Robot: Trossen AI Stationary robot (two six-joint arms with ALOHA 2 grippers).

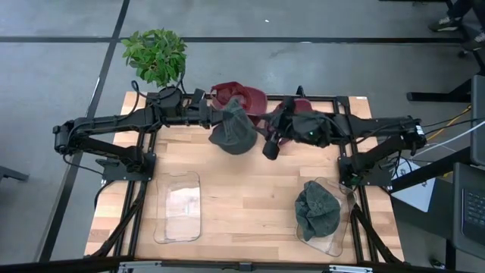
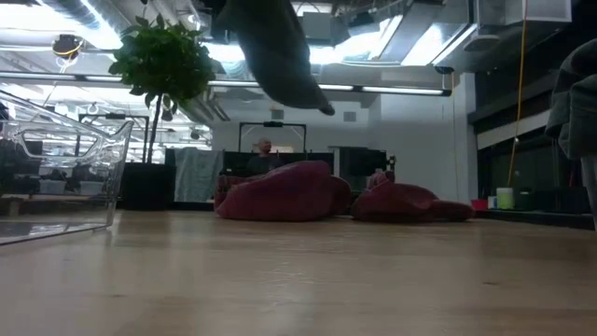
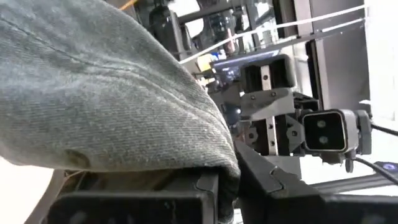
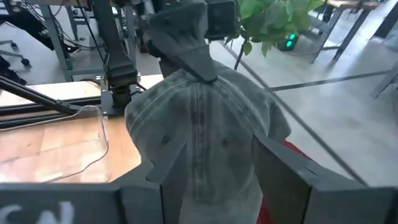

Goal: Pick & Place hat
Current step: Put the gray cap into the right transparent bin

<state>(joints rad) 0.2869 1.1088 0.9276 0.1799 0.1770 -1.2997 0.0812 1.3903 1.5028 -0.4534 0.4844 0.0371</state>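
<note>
Pale wooden table [image 1: 242, 189], grey concrete floor [image 1: 61, 76], potted plant [image 1: 155, 53] behind

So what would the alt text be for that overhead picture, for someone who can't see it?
Two dark robot arms meet over the far side of a wooden table, the left gripper holding a grey hat in the air while the right gripper reaches toward it. Two red hats lie behind; another grey hat sits in the right clear tray, the left tray holds none.
</note>
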